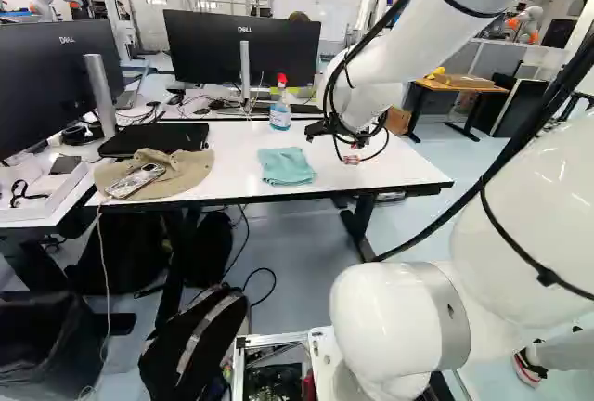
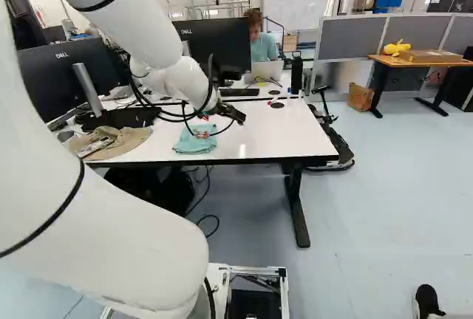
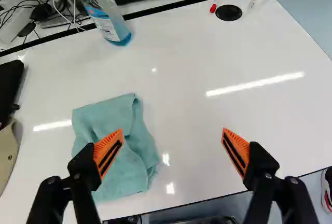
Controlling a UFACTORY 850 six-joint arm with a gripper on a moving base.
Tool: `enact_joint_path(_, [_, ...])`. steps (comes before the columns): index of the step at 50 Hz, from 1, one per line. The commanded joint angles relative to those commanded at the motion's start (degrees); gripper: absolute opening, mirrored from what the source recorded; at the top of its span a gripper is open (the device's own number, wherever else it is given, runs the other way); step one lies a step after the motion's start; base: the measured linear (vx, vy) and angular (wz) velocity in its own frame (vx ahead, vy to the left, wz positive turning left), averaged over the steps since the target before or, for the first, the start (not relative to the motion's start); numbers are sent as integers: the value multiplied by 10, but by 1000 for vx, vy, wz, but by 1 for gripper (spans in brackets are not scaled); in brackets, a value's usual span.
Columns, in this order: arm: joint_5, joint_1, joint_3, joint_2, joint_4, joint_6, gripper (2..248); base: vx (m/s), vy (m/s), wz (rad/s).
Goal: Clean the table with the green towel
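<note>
Hiding from the left base view, a red-tipped marker (image 3: 216, 1) shows in the wrist's; gripper (image 2: 232, 113) spread wide.

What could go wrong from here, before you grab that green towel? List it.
- The green towel lies under one finger only, not between the two; if the gripper came straight down and closed, it might miss or just nudge the cloth.
- A wide wipe could knock over the spray bottle standing beyond the towel.
- Wiping toward the hat might drag it and the phone on it.
</note>
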Motion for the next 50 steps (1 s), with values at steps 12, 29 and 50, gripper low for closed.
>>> enact_joint_path(12, [41, 3, 23, 4, -7, 0, 247, 0, 0, 0])
enact_joint_path(29, [116, 8, 64, 11, -18, 0, 247, 0, 0, 0])
enact_joint_path(50, [230, 16, 128, 22, -37, 0, 247, 0, 0, 0])
